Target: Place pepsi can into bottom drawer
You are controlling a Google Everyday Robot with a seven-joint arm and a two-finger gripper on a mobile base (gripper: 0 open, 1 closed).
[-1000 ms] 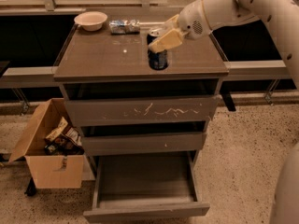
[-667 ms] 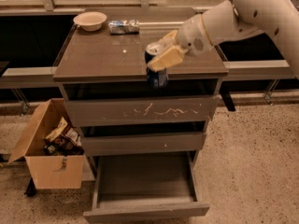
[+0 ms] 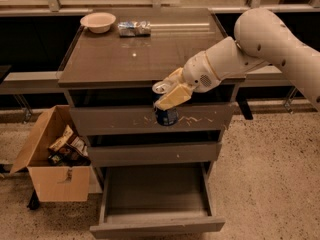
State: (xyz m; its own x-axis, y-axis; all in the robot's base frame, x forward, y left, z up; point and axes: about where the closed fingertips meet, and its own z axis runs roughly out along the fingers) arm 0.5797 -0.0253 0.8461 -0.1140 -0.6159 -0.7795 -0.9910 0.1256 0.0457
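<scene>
Since the earlier frames the cream two-finger gripper (image 3: pixel 169 91) had carried the small dark blue aluminium pepsi can (image 3: pixel 166 116) off the brown cabinet top (image 3: pixel 140 59) and past its front edge. Its fingers were clamped on the can, which hung before the white-scratched top drawer front (image 3: pixel 110 120), above the open grey-brown bottom drawer (image 3: pixel 157 226). The can looked tilted in the grip, so it might slip, or clip the narrower middle drawer front (image 3: pixel 150 154) if lowered too close. Free room lay forward of the drawer fronts, and the tray was wide.
</scene>
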